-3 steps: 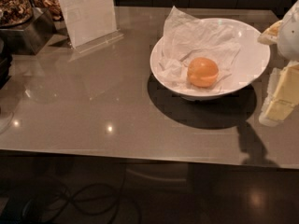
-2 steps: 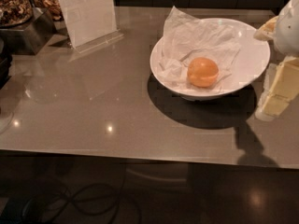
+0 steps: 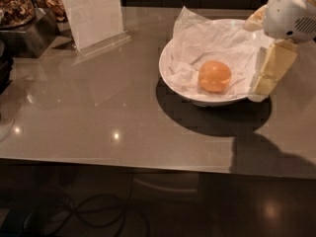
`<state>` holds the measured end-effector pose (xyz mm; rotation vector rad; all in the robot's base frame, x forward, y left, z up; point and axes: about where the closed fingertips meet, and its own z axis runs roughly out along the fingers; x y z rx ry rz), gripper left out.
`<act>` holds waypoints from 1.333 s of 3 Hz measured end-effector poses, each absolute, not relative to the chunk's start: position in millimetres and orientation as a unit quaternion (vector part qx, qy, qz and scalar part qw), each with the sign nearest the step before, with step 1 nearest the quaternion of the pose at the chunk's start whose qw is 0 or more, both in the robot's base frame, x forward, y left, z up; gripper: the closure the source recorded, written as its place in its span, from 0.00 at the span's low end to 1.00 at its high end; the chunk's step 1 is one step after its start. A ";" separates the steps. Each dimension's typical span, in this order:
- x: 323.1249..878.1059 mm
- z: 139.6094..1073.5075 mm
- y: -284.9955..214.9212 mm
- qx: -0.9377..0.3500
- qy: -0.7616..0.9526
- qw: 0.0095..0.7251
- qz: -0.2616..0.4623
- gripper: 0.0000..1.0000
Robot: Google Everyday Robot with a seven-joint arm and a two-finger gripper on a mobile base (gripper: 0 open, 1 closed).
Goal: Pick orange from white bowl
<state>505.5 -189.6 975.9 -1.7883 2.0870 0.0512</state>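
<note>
Orange [image 3: 214,76] sits on the paper [image 3: 207,38] in the bowl [image 3: 166,77], just left of the hand [image 3: 269,69] and a bit lower. Why's the hand parked by the rim? (dan)

Guessing it's lining up to reach in over the edge. It's got nothing in it, and it's fully open. Bowl's on the desk [image 3: 98,112] under it. (kim)
</note>
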 end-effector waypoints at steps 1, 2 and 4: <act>508.8 978.0 -188.7 -0.637 0.744 0.201 0.016 0.00; 515.9 976.5 -189.0 -0.632 0.746 0.209 0.018 0.00; 581.4 961.9 -176.9 -0.646 0.728 0.221 0.052 0.00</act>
